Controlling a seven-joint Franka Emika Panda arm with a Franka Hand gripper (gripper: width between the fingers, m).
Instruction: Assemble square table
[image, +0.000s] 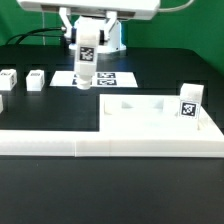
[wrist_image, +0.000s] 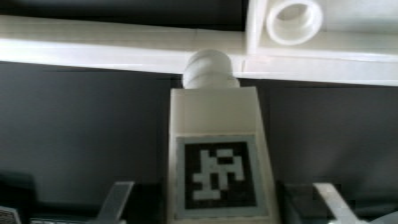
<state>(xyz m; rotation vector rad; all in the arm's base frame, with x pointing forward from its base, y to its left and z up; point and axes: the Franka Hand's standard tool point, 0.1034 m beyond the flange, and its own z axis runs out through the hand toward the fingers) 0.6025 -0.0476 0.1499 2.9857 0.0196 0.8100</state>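
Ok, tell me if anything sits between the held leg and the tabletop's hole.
Nothing visible does. The leg hangs over the black table; only open space lies between its screw tip and the hole in the tabletop. The other leg on the tabletop stands off at the exterior view's right.

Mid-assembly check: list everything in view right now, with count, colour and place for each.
Thick white plastic square slab: one, white, on the table, toward the exterior view's right.
Standing tagged block leg: one, white, upright at the slab's edge on the exterior view's right.
Loose tagged block legs: two, white, on the table at the exterior view's left; a third white piece is cut off by the frame edge.
Held tagged leg: one, white, raised in the gripper.
Marker board: one, white with black tags, flat at the back.
Long low wall: one, white, along the front.
Table: one, black.
Gripper: one, closed on the held tagged leg.
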